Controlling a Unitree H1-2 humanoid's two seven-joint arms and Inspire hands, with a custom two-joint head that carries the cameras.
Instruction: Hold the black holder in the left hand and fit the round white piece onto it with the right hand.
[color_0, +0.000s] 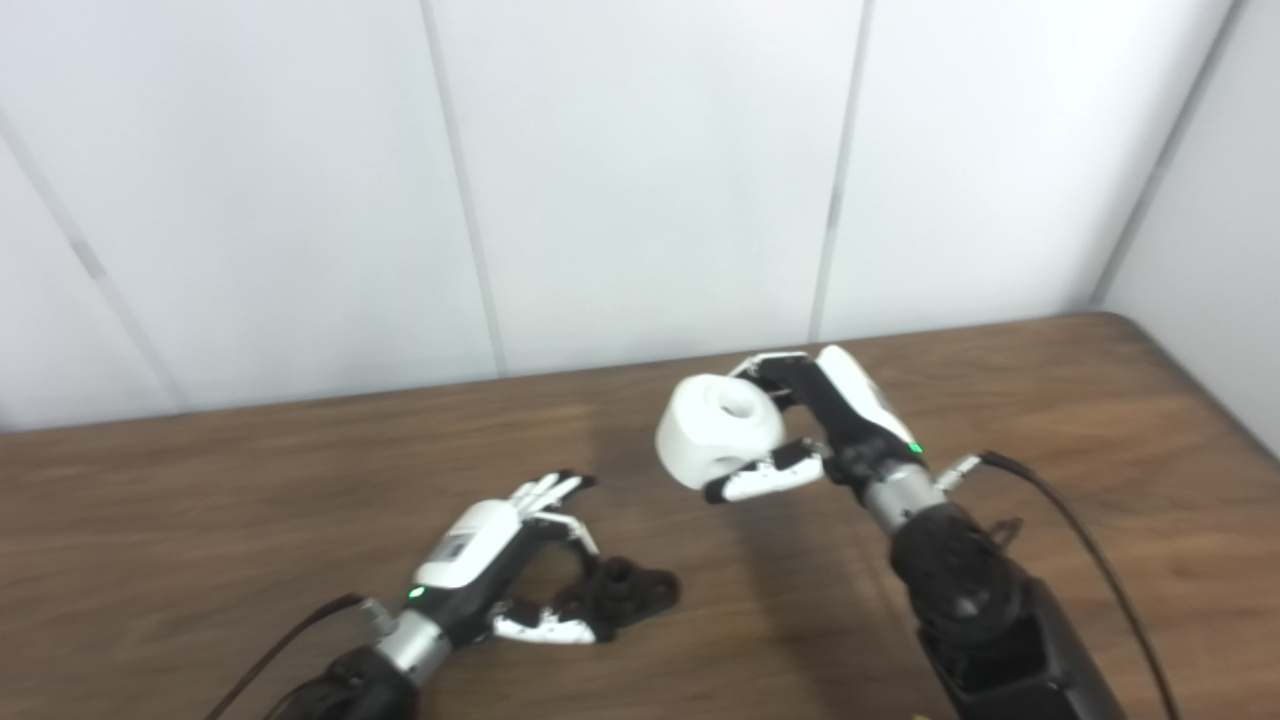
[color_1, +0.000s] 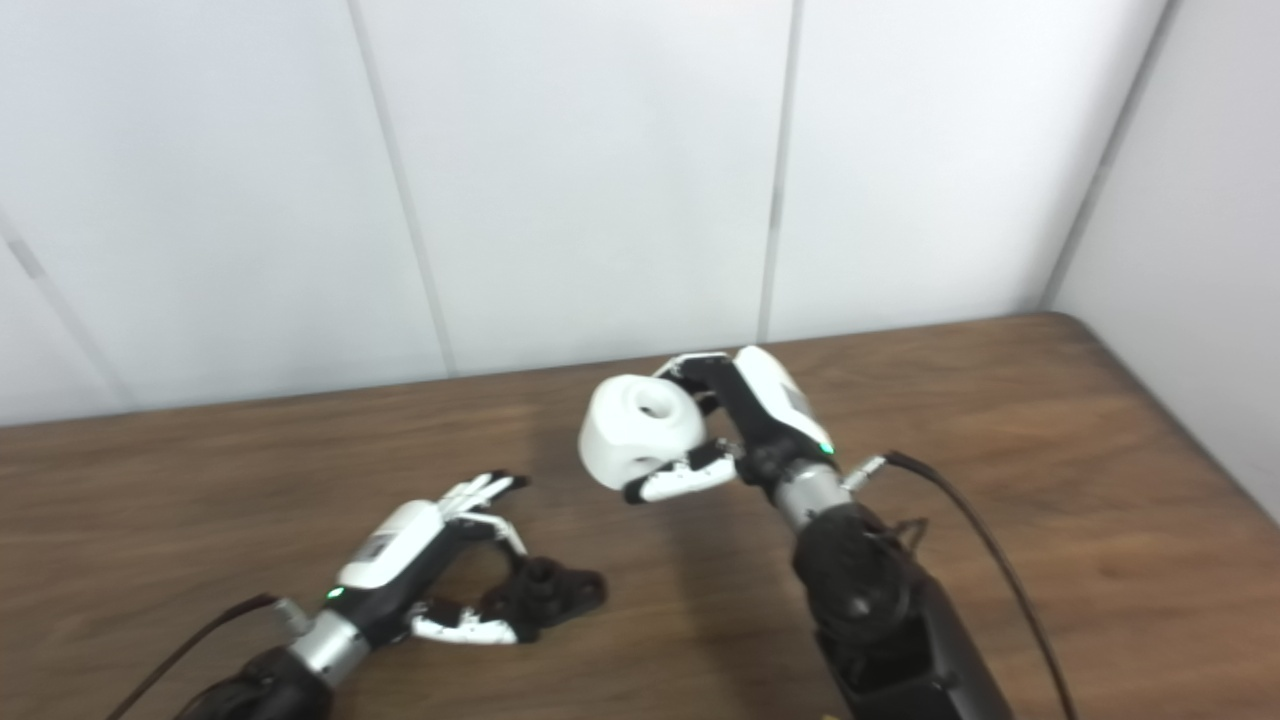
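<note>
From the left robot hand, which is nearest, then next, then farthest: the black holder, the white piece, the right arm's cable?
Seen in the left eye view, from the left robot hand:
1. Black holder, at its fingertips.
2. White piece, raised to the right.
3. Cable, far right.

A dark wood-grain bench (color_0: 1050, 400) fills the lower view. White panelled walls (color_0: 640, 180) with thin vertical seams rise behind it.

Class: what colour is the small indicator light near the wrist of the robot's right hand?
Green: the light on the right hand shows best in the left eye view.
</note>
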